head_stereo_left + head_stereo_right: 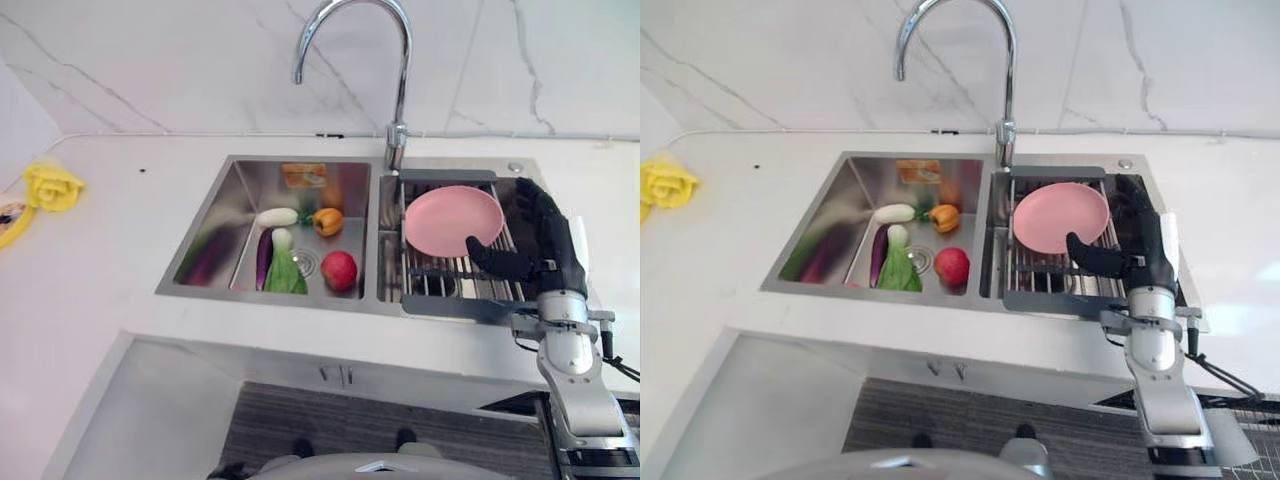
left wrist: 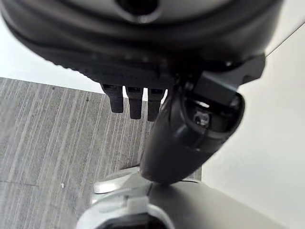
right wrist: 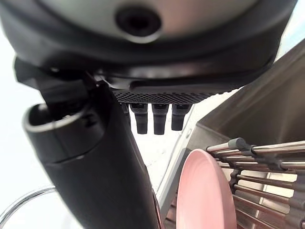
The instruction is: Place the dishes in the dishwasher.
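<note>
Right hand sits at the right edge of the pink plate, fingers spread wide, thumb near the rim, nothing gripped. Plate lies flat on the wire rack over the right basin, just beside the palm. Judgement: slide thumb under the smooth, thin round rim and close fingers on top before lifting. Left hand hangs relaxed over the floor.

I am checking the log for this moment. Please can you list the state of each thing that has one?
Pink plate: lying on the rack, not gripped.
Rack: set across the right basin.
Right robot hand: open, at the plate's right edge.
Left robot hand: open, holding nothing, above the floor.
Faucet: no water running.
Vegetables: lying in the left basin.
</note>
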{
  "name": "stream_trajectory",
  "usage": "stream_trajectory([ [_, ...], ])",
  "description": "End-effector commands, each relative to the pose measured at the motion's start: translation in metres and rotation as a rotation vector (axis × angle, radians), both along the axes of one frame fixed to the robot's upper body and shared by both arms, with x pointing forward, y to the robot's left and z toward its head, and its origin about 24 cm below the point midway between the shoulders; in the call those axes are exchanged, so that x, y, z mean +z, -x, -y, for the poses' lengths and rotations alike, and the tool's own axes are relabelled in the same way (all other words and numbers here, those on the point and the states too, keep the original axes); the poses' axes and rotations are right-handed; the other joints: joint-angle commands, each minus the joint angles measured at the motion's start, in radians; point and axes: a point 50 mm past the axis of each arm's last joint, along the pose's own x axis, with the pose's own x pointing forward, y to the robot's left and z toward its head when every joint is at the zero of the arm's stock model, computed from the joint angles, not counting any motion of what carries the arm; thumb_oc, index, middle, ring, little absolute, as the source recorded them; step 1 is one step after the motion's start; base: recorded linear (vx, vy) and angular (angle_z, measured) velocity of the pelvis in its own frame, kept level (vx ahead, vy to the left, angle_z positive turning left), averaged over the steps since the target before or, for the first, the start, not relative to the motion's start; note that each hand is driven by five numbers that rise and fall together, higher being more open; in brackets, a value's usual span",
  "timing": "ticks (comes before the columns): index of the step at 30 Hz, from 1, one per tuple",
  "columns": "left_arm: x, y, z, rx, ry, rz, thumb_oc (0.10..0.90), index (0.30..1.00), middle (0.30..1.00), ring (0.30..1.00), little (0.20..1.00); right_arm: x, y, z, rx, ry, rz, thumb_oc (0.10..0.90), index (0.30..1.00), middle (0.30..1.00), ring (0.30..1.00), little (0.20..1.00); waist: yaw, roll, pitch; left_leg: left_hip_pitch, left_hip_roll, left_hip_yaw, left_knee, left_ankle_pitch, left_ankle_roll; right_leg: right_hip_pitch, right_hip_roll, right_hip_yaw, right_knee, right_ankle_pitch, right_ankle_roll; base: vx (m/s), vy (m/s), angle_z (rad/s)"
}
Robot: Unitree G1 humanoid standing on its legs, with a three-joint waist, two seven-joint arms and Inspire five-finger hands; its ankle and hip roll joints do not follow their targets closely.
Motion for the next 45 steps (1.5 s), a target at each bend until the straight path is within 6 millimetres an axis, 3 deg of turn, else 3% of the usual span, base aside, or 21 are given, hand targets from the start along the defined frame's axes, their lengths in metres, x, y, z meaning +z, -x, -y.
stream_trajectory([
  [1, 0.000, -0.010, 0.000, -0.100, -0.003, -0.016, 0.800, 0.900, 0.900, 0.900, 0.900, 0.064, -0.006, -0.012, 0.061, 0.099, 0.316, 0.800, 0.900, 0.900, 0.900, 0.900, 0.030, -0.037, -0.007, 0.045, 0.019, 0.013, 0.054, -0.096, -0.022, -0.002, -0.095, -0.010, 0.045, -0.017, 0.054, 0.03, 0.050, -0.05],
  [11, 0.002, -0.022, -0.002, -0.160, 0.014, 0.015, 0.800, 0.900, 0.900, 0.900, 0.900, 0.061, -0.014, -0.009, 0.127, 0.146, 0.245, 0.800, 0.900, 0.900, 0.900, 0.900, 0.027, -0.038, -0.014, 0.088, -0.010, 0.060, -0.013, -0.100, -0.005, -0.027, -0.109, 0.019, 0.010, 0.035, 0.083, 0.03, 0.050, -0.15],
  [18, 0.004, -0.042, 0.003, -0.233, 0.045, 0.074, 0.800, 0.900, 0.900, 0.900, 0.900, 0.077, -0.018, -0.002, 0.167, 0.314, 0.231, 0.800, 0.900, 0.900, 0.900, 0.900, 0.022, -0.051, -0.019, 0.082, -0.014, 0.070, -0.013, -0.108, -0.006, -0.022, -0.113, 0.005, -0.044, 0.064, 0.096, 0.03, 0.010, -0.13],
  [25, 0.004, -0.040, 0.003, -0.265, 0.051, 0.058, 0.800, 0.900, 0.900, 0.900, 0.900, 0.077, -0.021, 0.003, 0.175, 0.413, 0.182, 0.800, 0.900, 0.900, 0.900, 0.900, 0.024, -0.061, -0.020, 0.081, -0.018, 0.080, -0.013, -0.117, -0.002, -0.026, -0.110, 0.010, -0.069, 0.080, 0.103, 0.01, 0.004, -0.03],
  [45, 0.002, -0.020, -0.008, -0.299, 0.050, -0.005, 0.800, 0.900, 0.900, 0.900, 0.900, 0.091, -0.038, 0.008, 0.196, 1.176, 0.050, 0.800, 0.900, 0.900, 0.900, 0.900, 0.078, -0.082, -0.019, 0.075, -0.007, 0.043, -0.013, -0.110, -0.017, 0.011, -0.108, -0.057, -0.086, 0.071, 0.107, 0.01, -0.006, 0.04],
])
